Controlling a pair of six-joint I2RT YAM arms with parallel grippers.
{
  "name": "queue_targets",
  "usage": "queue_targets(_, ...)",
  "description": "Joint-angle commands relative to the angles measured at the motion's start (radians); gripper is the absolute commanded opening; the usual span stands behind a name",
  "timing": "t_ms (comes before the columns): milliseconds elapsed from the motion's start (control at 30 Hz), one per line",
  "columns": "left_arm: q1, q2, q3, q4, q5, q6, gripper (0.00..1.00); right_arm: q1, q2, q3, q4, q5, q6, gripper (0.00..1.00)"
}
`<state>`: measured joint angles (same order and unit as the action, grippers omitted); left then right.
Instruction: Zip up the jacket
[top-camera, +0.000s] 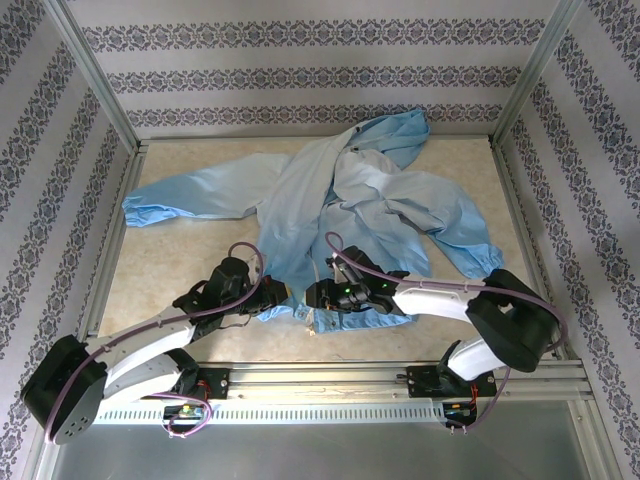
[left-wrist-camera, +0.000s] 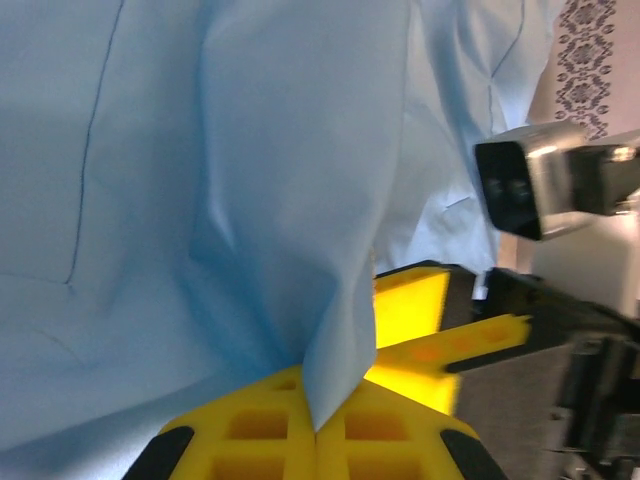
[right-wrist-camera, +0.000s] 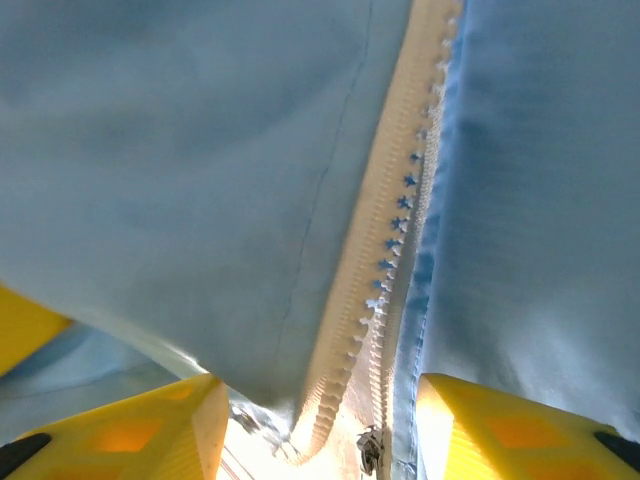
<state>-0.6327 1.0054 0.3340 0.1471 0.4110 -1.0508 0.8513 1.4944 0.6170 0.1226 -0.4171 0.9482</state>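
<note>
Slipping is the main risk: the left gripper (left-wrist-camera: 318, 428) is pressed closed on only a thin fold of the jacket (top-camera: 370, 190), and the shiny cloth could pull free if the hem is tensioned. The right gripper (right-wrist-camera: 320, 410) stands wide apart, gripping nothing. If it closed now it might catch loose fabric rather than the small slider (right-wrist-camera: 371, 447), which sits low between its fingers, toward 6 o'clock. The pale zipper strip (right-wrist-camera: 385, 250) runs from there up toward 12 o'clock. From above, the jacket lies crumpled on the table (top-camera: 200, 270), its body spreading toward 12 o'clock from both grippers
</note>
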Motion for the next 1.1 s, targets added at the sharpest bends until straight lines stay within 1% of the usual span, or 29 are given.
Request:
queue_targets(0, 0.014, -0.033, -0.024, 0.006, -0.007, -0.020, 0.00, 0.011, 0.027, 0.037, 0.070, -0.038, 0.014, 0.49)
queue_targets(67, 0.014, -0.039, -0.028, -0.011, -0.023, -0.021, 0.00, 0.012, 0.025, 0.041, 0.095, -0.054, 0.015, 0.38)
queue_targets(167, 0.014, -0.039, -0.033, -0.041, -0.038, -0.024, 0.00, 0.014, -0.010, 0.051, 0.066, -0.049, -0.010, 0.20)
queue_targets(333, 0.014, -0.059, -0.044, -0.088, -0.053, -0.025, 0.00, 0.012, -0.084, 0.055, 0.004, -0.013, -0.061, 0.01)
queue_targets(533, 0.014, -0.094, -0.023, -0.180, -0.070, 0.029, 0.13, 0.014, -0.120, 0.053, -0.007, 0.012, -0.090, 0.00)
queue_targets(600, 0.014, -0.101, -0.007, -0.201, -0.057, 0.044, 0.22, 0.014, -0.123, 0.053, -0.014, 0.028, -0.099, 0.00)
queue_targets(667, 0.016, -0.113, 0.031, -0.262, -0.044, 0.076, 0.31, 0.014, -0.122, 0.057, -0.015, 0.037, -0.100, 0.00)
queue_targets(800, 0.017, -0.140, 0.110, -0.387, -0.042, 0.139, 0.45, 0.014, -0.114, 0.073, -0.018, 0.038, -0.097, 0.00)
queue_targets(867, 0.018, -0.154, 0.144, -0.417, -0.039, 0.159, 0.48, 0.014, -0.104, 0.083, -0.019, 0.031, -0.097, 0.00)
queue_targets(933, 0.019, -0.163, 0.176, -0.442, -0.038, 0.180, 0.49, 0.014, -0.101, 0.095, -0.022, 0.036, -0.096, 0.00)
queue_targets(1000, 0.019, -0.163, 0.204, -0.461, -0.036, 0.197, 0.49, 0.014, -0.099, 0.109, -0.024, 0.037, -0.095, 0.00)
queue_targets(1067, 0.019, -0.158, 0.216, -0.447, -0.022, 0.199, 0.45, 0.014, -0.094, 0.127, -0.026, 0.031, -0.094, 0.00)
